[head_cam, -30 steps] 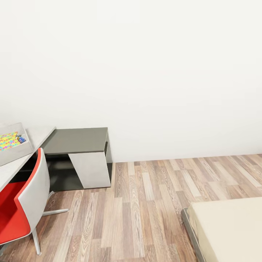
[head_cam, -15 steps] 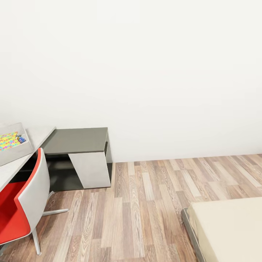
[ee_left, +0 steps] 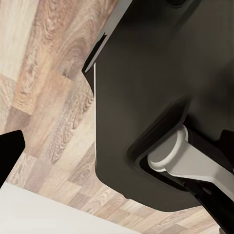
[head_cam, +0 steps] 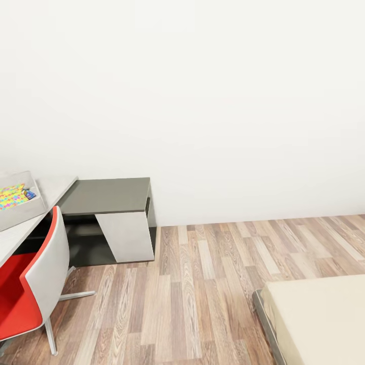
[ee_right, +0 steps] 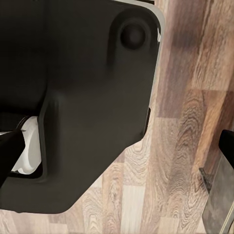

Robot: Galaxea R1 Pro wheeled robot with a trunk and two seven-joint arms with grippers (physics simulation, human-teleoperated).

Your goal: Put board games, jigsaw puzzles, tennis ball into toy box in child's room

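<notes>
Floor (head_cam: 203, 299): wood plank, visible grain, satin finish. Wall (head_cam: 203, 101): smooth matt white. Table (head_cam: 109, 195): matt dark grey wing, pale grey top. Chair (head_cam: 35, 284): glossy red seat, grey shell, metal legs. Bed (head_cam: 319, 319): plain beige mattress, matt. Robot body (ee_left: 146, 97): smooth dark casing.

A broad matte black body panel with rounded corners (ee_left: 146, 97) is showing above the wood-plank floor (ee_left: 44, 97), and a white cylindrical joint with a pale grey link (ee_left: 180, 158) is sitting in its recess. A second matte black moulded shell (ee_right: 83, 97) is showing a small round black boss (ee_right: 132, 35) near its corner, with a white rounded part (ee_right: 30, 146) in a cutout at its edge.
</notes>
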